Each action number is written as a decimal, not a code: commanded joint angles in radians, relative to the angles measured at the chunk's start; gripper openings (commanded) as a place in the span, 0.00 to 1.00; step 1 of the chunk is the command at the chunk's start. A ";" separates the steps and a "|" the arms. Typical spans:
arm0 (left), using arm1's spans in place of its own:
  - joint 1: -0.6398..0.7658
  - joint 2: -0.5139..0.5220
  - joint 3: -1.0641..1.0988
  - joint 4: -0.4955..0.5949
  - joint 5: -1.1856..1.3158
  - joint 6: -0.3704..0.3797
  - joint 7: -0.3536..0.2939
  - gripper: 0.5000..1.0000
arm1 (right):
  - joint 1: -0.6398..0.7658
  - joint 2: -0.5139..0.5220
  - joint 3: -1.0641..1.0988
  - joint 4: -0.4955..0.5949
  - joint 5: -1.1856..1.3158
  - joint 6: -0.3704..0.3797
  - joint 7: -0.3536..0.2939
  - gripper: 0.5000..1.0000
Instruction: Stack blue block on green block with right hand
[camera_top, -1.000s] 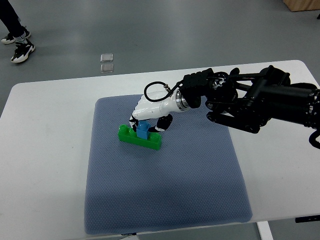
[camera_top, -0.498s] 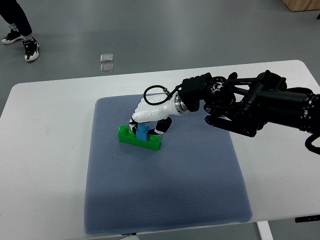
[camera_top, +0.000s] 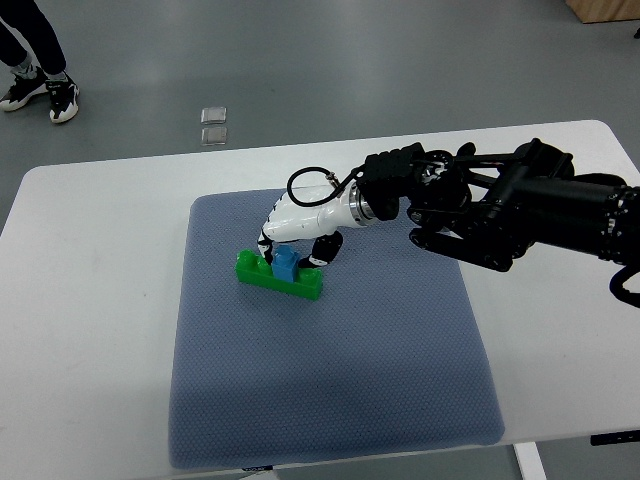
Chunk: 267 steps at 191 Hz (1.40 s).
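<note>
Green block (camera_top: 279, 279): lies on the blue mat (camera_top: 330, 400), toward the worktop's (camera_top: 90, 330) left-far part.
Blue block (camera_top: 285, 264): sits on the green block.
Right robot hand (camera_top: 292, 240): fingers curled around the blue block.
Floor: two clear squares (camera_top: 213, 125); a person's shoes (camera_top: 40, 95).

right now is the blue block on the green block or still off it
On it: the blue block sits on top of the green block, near its middle, with the right hand closed around it.
</note>
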 joint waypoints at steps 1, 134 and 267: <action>0.000 0.000 0.000 0.000 0.000 0.000 0.000 1.00 | 0.002 -0.002 0.000 0.001 0.004 0.001 0.001 0.73; 0.000 0.000 0.000 0.000 0.000 0.000 0.000 1.00 | 0.060 -0.020 0.003 0.009 0.009 0.009 0.006 0.82; 0.000 0.000 0.000 0.000 0.000 0.000 0.000 1.00 | -0.044 -0.065 0.362 -0.309 0.875 0.001 -0.003 0.82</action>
